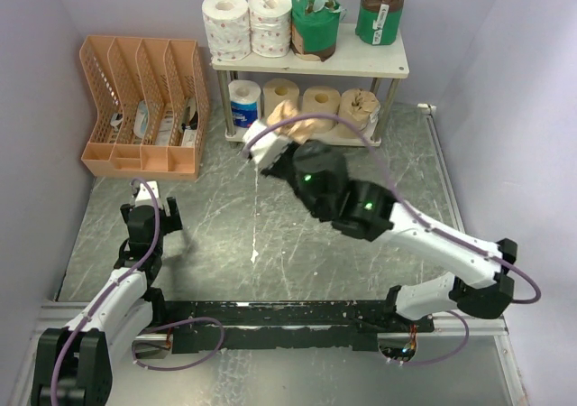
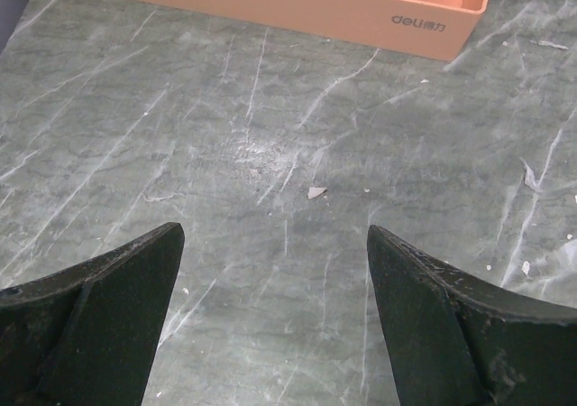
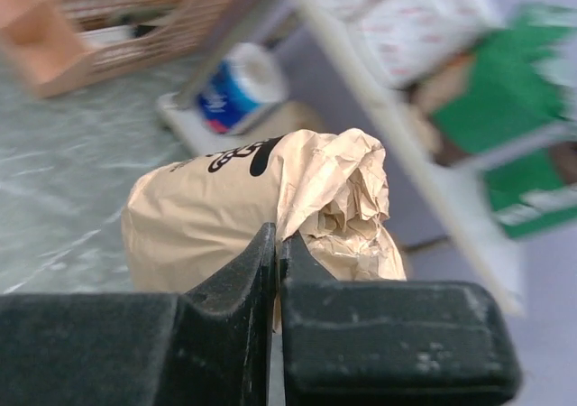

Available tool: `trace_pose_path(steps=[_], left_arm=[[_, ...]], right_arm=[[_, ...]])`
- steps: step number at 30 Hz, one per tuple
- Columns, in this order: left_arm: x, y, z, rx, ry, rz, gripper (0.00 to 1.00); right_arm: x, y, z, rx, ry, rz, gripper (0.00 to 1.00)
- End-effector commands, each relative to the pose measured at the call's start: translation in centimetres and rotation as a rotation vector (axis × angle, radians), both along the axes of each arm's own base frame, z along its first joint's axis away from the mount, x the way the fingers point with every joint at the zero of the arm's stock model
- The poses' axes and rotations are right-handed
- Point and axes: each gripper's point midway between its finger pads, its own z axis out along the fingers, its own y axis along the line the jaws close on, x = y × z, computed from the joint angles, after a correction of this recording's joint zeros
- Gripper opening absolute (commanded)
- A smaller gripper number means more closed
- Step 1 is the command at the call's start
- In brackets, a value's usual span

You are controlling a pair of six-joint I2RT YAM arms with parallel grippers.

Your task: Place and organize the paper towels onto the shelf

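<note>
Right gripper [image 3: 275,244] pinching brown-wrapped roll [image 3: 207,216], scratched grey-green tabletop [image 2: 270,135], pale lilac walls [image 1: 509,45]

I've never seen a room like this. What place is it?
Probably a robot lab: two robot arms bolted to a scratched table, plain walls close around, and the right gripper holding a paper towel roll by a shelf.

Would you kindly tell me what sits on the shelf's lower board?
One blue-wrapped roll, two tan rolls, one brown-paper roll; the held roll hides part of the board.
</note>
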Motion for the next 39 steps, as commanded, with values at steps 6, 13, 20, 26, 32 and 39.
trace_pose_path(steps=[6, 13, 20, 26, 32, 39], left_arm=[[0.4, -0.3, 0.6, 0.013, -0.030, -0.007, 0.94], [0.4, -0.3, 0.7, 0.015, -0.031, -0.005, 0.94], [0.4, -0.3, 0.6, 0.017, -0.030, -0.004, 0.94], [0.4, -0.3, 0.7, 0.020, -0.033, -0.002, 0.94], [0.4, -0.3, 0.7, 0.021, -0.030, 0.001, 0.94], [0.4, -0.3, 0.7, 0.021, -0.028, 0.004, 0.94]], right_arm=[[5.3, -11.0, 11.9, -0.113, -0.286, -0.320, 0.00], [11.4, -15.2, 17.7, -0.146, -0.383, -0.382, 0.00], [15.6, -17.6, 19.5, -0.175, -0.438, -0.441, 0.00], [19.9, -18.8, 17.8, -0.217, -0.425, -0.467, 0.00], [22.5, -20.6, 17.0, -0.223, -0.419, -0.486, 0.00], [24.7, -21.0, 16.1, -0.228, -0.416, -0.482, 0.00]])
